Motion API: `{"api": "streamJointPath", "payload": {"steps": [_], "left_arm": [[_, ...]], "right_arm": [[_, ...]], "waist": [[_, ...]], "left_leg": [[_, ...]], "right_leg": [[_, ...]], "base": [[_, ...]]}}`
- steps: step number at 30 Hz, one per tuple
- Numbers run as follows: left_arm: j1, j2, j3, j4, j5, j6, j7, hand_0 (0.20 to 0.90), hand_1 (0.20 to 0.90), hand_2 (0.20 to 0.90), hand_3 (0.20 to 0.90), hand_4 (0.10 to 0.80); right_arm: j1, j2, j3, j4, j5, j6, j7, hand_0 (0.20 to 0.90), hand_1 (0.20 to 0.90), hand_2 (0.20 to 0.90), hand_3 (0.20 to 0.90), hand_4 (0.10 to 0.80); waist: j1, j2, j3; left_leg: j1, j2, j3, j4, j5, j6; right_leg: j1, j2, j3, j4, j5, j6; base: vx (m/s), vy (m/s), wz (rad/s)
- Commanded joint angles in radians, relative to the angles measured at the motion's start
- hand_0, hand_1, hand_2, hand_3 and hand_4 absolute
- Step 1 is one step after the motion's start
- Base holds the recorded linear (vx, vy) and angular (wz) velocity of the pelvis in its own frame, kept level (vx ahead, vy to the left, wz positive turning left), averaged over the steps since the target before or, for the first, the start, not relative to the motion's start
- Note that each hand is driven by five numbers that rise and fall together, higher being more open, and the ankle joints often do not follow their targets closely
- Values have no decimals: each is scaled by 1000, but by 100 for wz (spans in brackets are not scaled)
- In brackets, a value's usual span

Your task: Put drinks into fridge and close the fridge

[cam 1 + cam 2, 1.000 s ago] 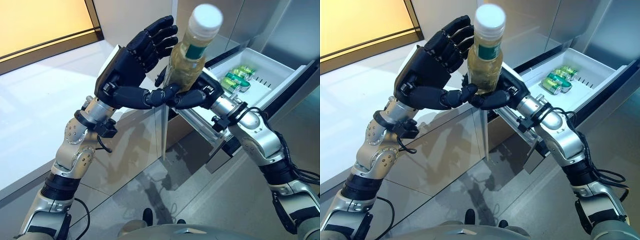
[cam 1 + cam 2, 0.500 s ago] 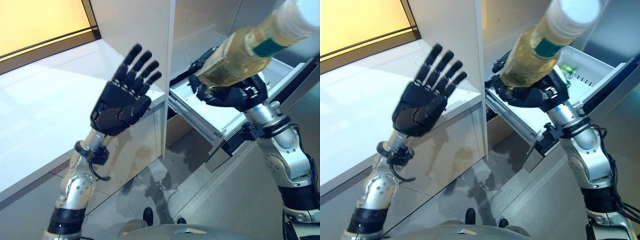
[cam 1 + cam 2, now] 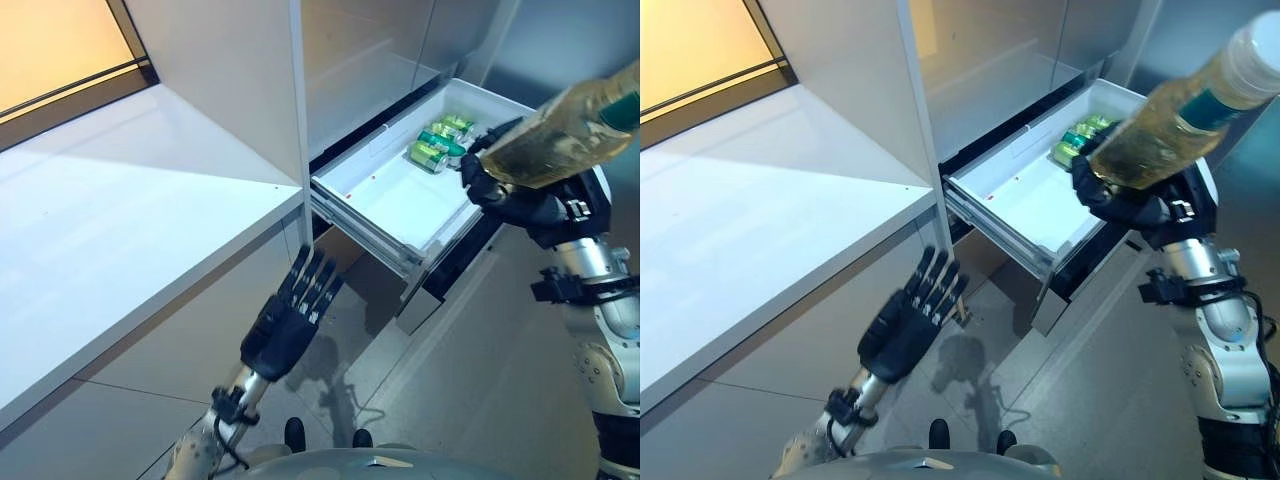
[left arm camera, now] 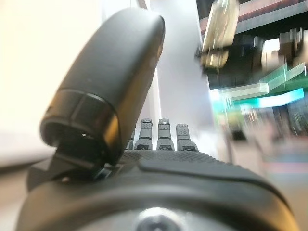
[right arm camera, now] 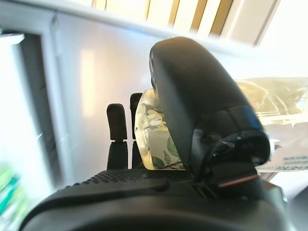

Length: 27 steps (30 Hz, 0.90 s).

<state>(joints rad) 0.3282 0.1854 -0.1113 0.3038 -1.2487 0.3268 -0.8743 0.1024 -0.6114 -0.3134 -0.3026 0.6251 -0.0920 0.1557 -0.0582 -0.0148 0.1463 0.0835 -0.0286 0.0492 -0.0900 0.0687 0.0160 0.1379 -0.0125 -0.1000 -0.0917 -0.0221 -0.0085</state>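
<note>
My right hand (image 3: pixel 1130 205) is shut on a clear bottle of yellow tea (image 3: pixel 1170 125) with a white cap and a green label. It holds the bottle tilted above the right end of the open white fridge drawer (image 3: pixel 385 200); the bottle also shows in the right wrist view (image 5: pixel 154 132) under the thumb. Green cans (image 3: pixel 438 145) lie at the far end of the drawer. My left hand (image 3: pixel 290 320) is open with straight fingers, low in front of the counter, holding nothing; its fingers (image 4: pixel 163 134) show straight in the left wrist view.
A white counter (image 3: pixel 120 220) runs along the left, with a tall white panel (image 3: pixel 230 80) beside the drawer. The drawer's dark front (image 3: pixel 455 275) juts out over the grey tiled floor (image 3: pixel 480 390).
My right hand has carried the bottle to the right, over the drawer. My left hand has dropped low by the counter. The camera has shifted too.
</note>
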Motion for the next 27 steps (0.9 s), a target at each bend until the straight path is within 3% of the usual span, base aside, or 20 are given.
{"api": "streamJointPath", "payload": {"steps": [1, 5, 9, 10, 13, 15, 21, 27], "left_arm": [[-13, -12, -5, 23, 108, -77, -39, 900, 900, 900, 900, 800], [-28, 56, -25, 99, 294, -254, 164, 900, 900, 900, 900, 800], [-68, 100, -40, 114, 394, -339, 347, 900, 900, 900, 900, 800], [-101, 129, -59, 132, 528, -421, 494, 900, 900, 900, 900, 800], [-125, 140, -62, 162, 629, -509, 617, 900, 900, 900, 900, 800], [-138, 144, -51, 205, 778, -560, 719, 900, 900, 900, 900, 800], [-143, 157, -91, 306, 937, -564, 823, 900, 900, 900, 900, 800], [-115, 160, -90, 428, 965, -557, 810, 900, 900, 900, 900, 800]], "right_arm": [[-86, -50, -177, -36, 109, -189, -34, 300, 300, 300, 200, 100], [-65, -97, -211, 7, 51, -171, -91, 300, 300, 300, 200, 100], [-113, -154, -190, 46, -13, -150, -139, 300, 300, 300, 200, 100], [-171, -194, -150, 73, -59, -135, -175, 300, 300, 300, 200, 100], [-241, -248, -99, 96, -81, -105, -191, 300, 300, 300, 200, 100], [-326, -293, -41, 144, -109, -68, -182, 300, 300, 300, 200, 100], [-507, -366, 99, 309, -132, -48, -165, 300, 300, 300, 200, 100], [-720, -454, 298, 489, -256, 21, -86, 300, 300, 300, 200, 100]], "waist": [[-4, -21, -90], [-15, -23, -85], [-7, -26, -82], [5, -33, -80], [17, -41, -79], [37, -55, -82], [78, -83, -83], [115, -107, -85]], "left_leg": [[33, -6, -10, 3, -147, -12], [26, -5, 3, 3, -140, -10], [23, -6, 3, 3, -137, -10], [21, -7, 2, 3, -133, -10], [21, -7, 2, 3, -129, -11], [24, -6, 5, 3, -127, -13], [24, -5, -3, 3, -126, -15], [28, -1, -6, 3, -125, -19]], "right_leg": [[-51, -2, 34, 5, 37, 96], [-60, 2, 38, 5, 42, 98], [-62, 5, 35, 6, 43, 98], [-62, 5, 28, 6, 44, 97], [-61, 5, 20, 5, 44, 95], [-55, 2, 5, 4, 43, 94], [-48, 2, -10, 4, 41, 94], [-42, 7, -17, 4, 37, 92]], "base": [[-9, 8, -8], [-5, 16, -8], [9, -2, -6], [26, -24, -7], [40, -24, -3], [88, -34, -3], [85, -46, 3], [122, -25, 4]]}}
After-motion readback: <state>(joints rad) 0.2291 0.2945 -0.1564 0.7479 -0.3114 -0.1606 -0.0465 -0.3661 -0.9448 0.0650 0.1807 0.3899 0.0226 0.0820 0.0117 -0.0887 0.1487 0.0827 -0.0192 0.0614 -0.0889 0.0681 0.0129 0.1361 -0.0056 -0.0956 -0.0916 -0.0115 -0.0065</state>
